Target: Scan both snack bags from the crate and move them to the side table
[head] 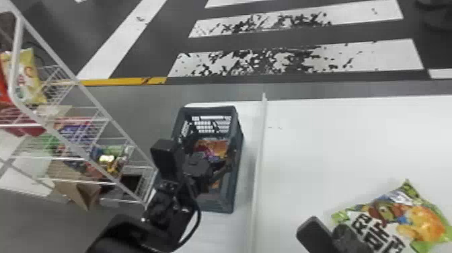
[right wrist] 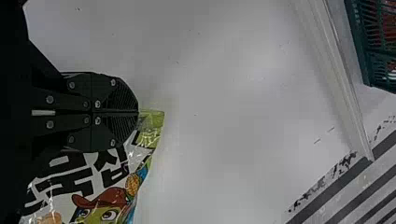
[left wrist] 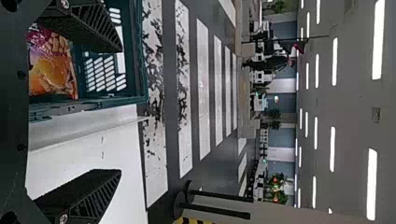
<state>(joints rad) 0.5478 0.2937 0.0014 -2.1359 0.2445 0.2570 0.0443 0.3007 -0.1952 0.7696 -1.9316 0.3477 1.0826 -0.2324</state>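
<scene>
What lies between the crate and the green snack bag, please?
The head view shows a raised white divider and bare white table, with the right pincer at the left end of the bag.

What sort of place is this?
Probably an indoor demo space made up like a shop: a wire rack holding packaged snacks, crosswalk-style floor stripes, and rows of ceiling lights.

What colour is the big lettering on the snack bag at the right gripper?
The lettering is black, seen best in the right wrist view.
</scene>
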